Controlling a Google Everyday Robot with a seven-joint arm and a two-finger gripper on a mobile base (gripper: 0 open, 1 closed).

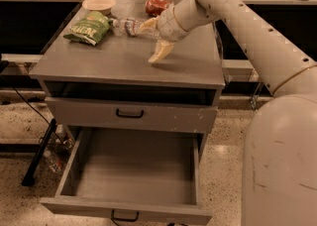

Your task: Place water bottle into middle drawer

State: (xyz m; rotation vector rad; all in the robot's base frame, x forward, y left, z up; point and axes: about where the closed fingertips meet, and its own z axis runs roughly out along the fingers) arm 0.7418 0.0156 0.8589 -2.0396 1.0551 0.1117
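The water bottle (127,26) lies on its side on the back of the grey cabinet top (114,64), between a green bag and a red can. My gripper (151,39) hovers just right of the bottle, open, with one fingertip (144,25) at the bottle's right end and the other (158,54) pointing down toward the cabinet top. It holds nothing. The middle drawer (74,170) is pulled out at the bottom, an empty grey tray with a small black handle (124,216) on its front.
A green chip bag (89,28) lies left of the bottle, a pale bowl (99,4) behind it and a crushed red can (157,6) behind the gripper. The drawer front above (163,117) is closed. My arm (257,36) crosses from the right. A black stand leg (37,158) lies on the floor at left.
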